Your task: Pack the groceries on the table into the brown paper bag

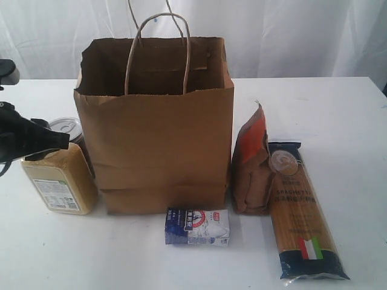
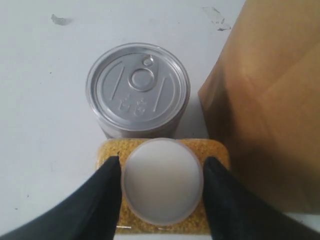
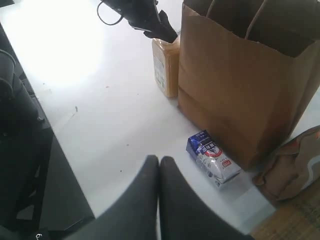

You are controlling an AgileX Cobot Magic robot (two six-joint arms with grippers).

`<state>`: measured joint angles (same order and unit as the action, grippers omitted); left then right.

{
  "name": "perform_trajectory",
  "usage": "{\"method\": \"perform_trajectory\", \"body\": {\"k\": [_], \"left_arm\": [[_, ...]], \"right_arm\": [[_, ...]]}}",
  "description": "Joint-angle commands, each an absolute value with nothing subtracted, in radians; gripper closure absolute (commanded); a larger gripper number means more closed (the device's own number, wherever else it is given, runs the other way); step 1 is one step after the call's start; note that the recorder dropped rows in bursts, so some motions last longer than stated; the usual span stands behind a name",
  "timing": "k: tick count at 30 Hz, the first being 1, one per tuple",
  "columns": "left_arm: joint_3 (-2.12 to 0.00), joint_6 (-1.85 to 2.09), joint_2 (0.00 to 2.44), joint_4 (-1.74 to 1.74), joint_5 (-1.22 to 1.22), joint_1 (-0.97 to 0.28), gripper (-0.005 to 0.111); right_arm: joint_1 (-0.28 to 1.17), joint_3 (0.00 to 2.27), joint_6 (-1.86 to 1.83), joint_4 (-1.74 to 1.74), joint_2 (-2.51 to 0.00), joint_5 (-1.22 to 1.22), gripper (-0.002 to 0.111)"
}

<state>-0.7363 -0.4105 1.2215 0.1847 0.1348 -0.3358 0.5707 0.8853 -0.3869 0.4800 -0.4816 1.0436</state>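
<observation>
The yellow bottle stands left of the brown paper bag. My left gripper is shut on its white cap, with one black finger pressed against each side. The tin can stands just behind the bottle. In front of the bag lies the small blue-white carton. To the bag's right, the brown-orange pouch stands beside the flat spaghetti packet. My right gripper is shut and empty, above the table near the carton.
The bag stands upright with its mouth open and both handles raised. The white table stretches behind and to the right. In the right wrist view the table's edge drops to a dark floor.
</observation>
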Motion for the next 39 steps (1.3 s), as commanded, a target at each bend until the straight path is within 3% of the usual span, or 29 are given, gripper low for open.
{"method": "perform_trajectory", "body": {"k": [1,19,29,39], "left_arm": [[-0.729,-0.369,1.165,0.190,0.204,-0.334,0.104],[-0.729,-0.360,1.057,0.133,0.375,-0.334,0.105],[-0.729,-0.337,1.024,0.113,0.459,-0.452,0.105],[-0.728,-0.321,1.024,0.113,0.474,-0.464,0.100]], "right_arm": [[0.568,0.882,-0.387,0.493,-0.480,1.031,0.108],[0.568,0.882,-0.387,0.504,-0.480,1.023,0.108],[0.568,0.882,-0.387,0.506,-0.480,1.025,0.108],[0.568,0.882,-0.387,0.524,-0.480,1.034,0.108]]}}
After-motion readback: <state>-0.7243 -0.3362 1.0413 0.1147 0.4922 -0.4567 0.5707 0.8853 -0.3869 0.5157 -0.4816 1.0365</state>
